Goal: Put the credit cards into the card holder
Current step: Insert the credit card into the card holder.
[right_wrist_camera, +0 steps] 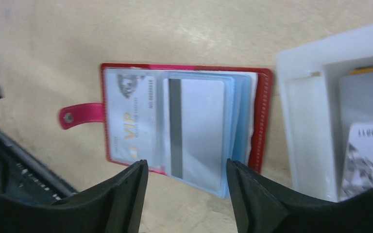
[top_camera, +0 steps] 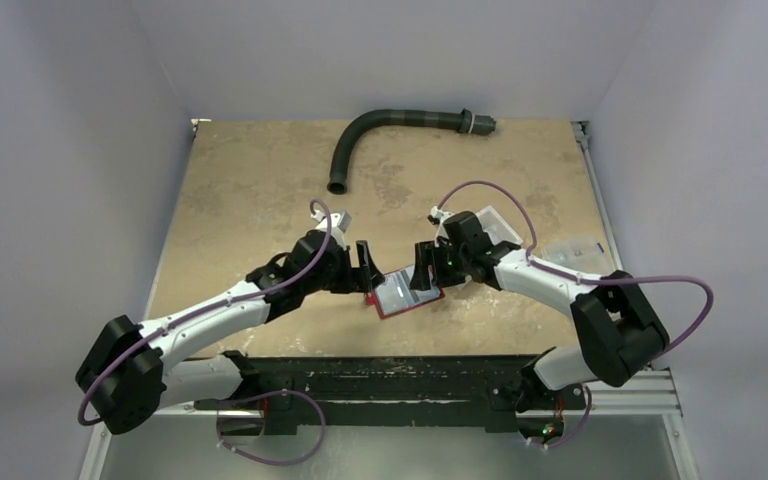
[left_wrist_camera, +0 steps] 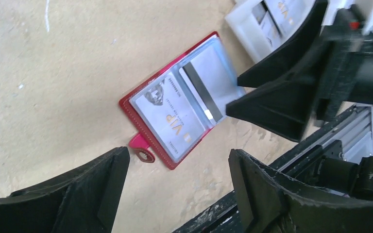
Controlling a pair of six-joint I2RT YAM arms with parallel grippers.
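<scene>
Between left hand [top_camera: 363, 266] and right hand [top_camera: 422, 270], both spread empty, lies the open card holder [top_camera: 407, 296]; spare credit cards [right_wrist_camera: 369, 150] sit nearer the right.

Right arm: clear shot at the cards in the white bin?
Probably yes. The right hand is open and empty above the card holder; the white bin sits just beside, open-topped, credit cards exposed, nothing between.

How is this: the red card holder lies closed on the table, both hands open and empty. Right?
No: the card holder lies open, not closed, as the right wrist view shows. It lies on the table; left hand and right hand are open and empty.
</scene>
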